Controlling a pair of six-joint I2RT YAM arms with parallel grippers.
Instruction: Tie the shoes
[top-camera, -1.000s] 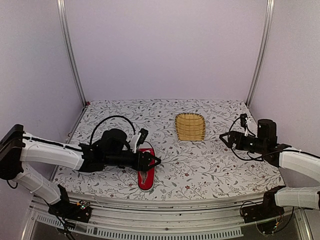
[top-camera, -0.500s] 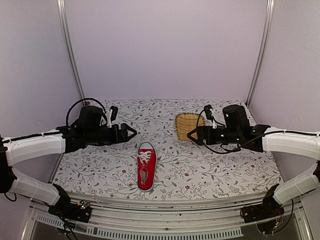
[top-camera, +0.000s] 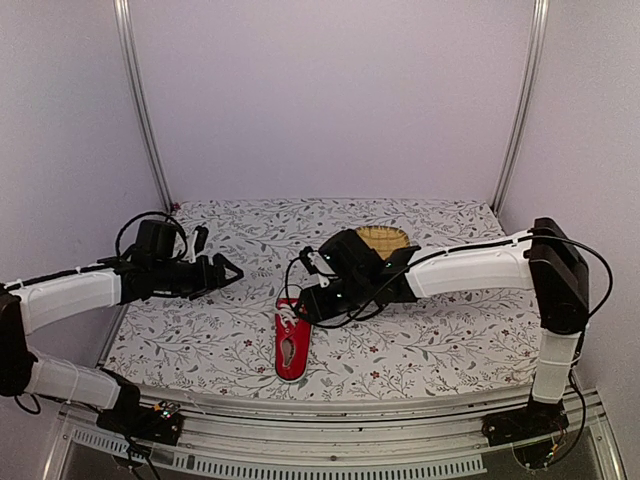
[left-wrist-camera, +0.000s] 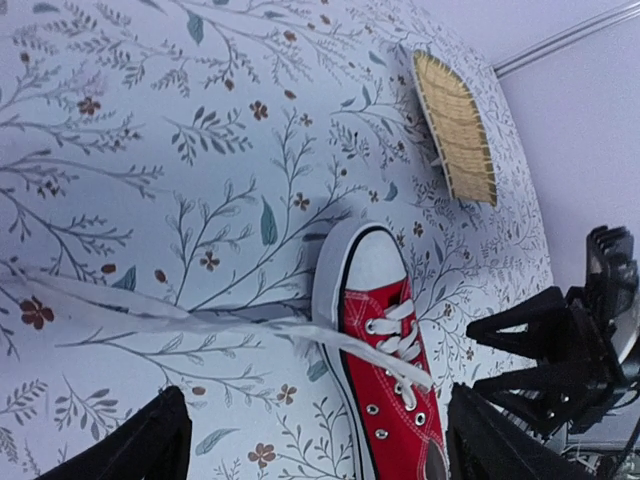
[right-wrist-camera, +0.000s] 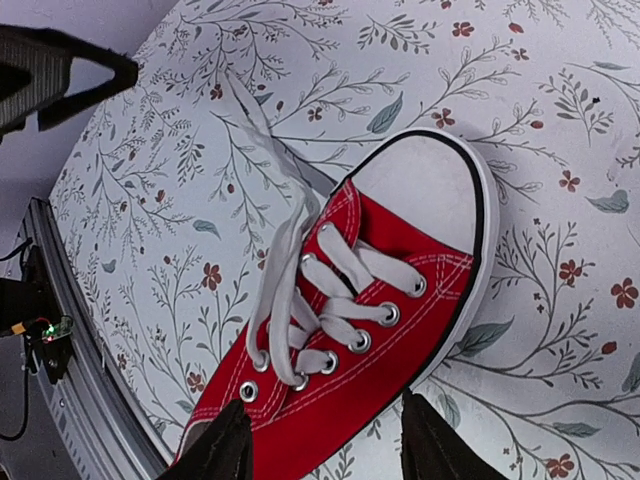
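The red shoe (top-camera: 292, 346) with white toe cap lies near the table's front, toe pointing away. Its white laces (right-wrist-camera: 288, 262) are loose, and one lace (left-wrist-camera: 170, 318) trails out left over the cloth. My right gripper (top-camera: 301, 303) hovers over the shoe's front. In the right wrist view my right gripper (right-wrist-camera: 325, 450) is open, with its dark fingertips (right-wrist-camera: 222, 452) either side of the shoe's (right-wrist-camera: 400, 330) red flank below the eyelets. My left gripper (top-camera: 234, 270) is open and empty, back and left of the shoe. The left gripper (left-wrist-camera: 320, 455) looks down on the shoe (left-wrist-camera: 395, 410).
A yellow woven basket (top-camera: 386, 236) sits at the back, partly hidden behind my right arm, and it shows as the basket (left-wrist-camera: 456, 128) in the left wrist view. The floral tablecloth (top-camera: 450, 340) covers the table. Metal posts stand at the back corners.
My left gripper left the shoe and drew back to the left, opening. My right arm swung in from the right edge to the shoe, its jaws narrowing.
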